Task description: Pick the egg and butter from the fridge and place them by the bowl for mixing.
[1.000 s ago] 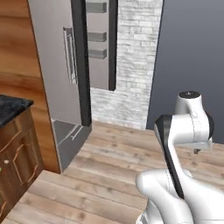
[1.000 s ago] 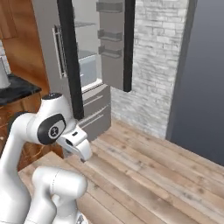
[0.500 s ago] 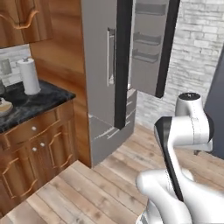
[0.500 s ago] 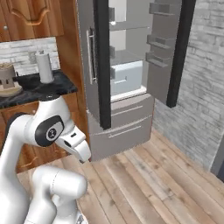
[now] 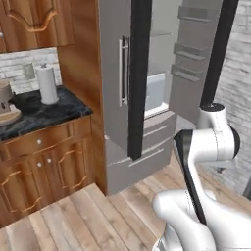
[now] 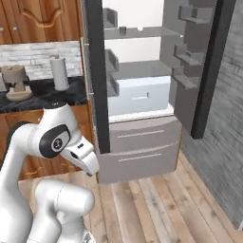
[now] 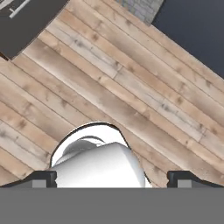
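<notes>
The fridge (image 5: 113, 98) stands with both upper doors swung open, and its pale shelves and a white bin (image 6: 142, 94) show inside. The egg and the butter are out of view. On the dark counter at the left, a shallow tan bowl (image 5: 10, 116) (image 6: 19, 95) sits in front of a brown item. My gripper (image 7: 113, 178) points down at the wooden floor. It is open and empty, with its dark fingertips (image 7: 43, 177) far apart. The arm is folded close to the base, well short of the fridge.
A paper towel roll (image 5: 47, 84) (image 6: 59, 73) stands on the counter above wooden cabinets (image 5: 44, 166). A small dark item (image 6: 122, 31) sits on the top shelf. The right fridge door (image 6: 209, 71) juts out toward me, with a brick wall beyond. Plank floor (image 6: 156, 204) lies before the drawers.
The whole picture has shifted: the base has driven and turned, bringing the counter and the open fridge interior into view. The arm keeps its folded pose and the gripper stays open.
</notes>
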Tool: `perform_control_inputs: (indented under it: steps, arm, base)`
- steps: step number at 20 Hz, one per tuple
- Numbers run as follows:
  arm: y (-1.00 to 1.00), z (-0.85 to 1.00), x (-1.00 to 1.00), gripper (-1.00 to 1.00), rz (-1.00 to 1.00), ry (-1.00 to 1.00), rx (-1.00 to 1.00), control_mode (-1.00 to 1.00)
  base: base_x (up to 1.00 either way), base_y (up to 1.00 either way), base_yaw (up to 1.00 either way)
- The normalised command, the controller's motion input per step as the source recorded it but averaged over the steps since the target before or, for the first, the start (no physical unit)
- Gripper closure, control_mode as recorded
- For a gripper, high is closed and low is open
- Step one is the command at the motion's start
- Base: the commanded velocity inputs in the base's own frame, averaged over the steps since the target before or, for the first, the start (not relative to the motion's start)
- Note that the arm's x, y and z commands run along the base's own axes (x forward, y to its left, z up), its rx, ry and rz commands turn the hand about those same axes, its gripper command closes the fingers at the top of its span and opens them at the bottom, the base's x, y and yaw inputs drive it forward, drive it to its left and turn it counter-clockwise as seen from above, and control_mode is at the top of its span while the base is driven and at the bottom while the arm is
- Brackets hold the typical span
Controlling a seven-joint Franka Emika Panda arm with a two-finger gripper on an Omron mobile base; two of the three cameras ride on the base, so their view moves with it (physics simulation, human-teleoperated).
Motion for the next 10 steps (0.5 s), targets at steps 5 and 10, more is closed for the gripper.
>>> perform_control_inputs:
  steps: [5,10]
  arm:
    - [0.00,0.00,0.00,-1.00,0.00,0.00,0.00,1.00]
    - [0.00,0.00,0.00,-1.00,0.00,0.00,0.00,1.00]
  base:
    - [0.14,-0.72,0.58]
    - [0.15,-0.76,0.54]
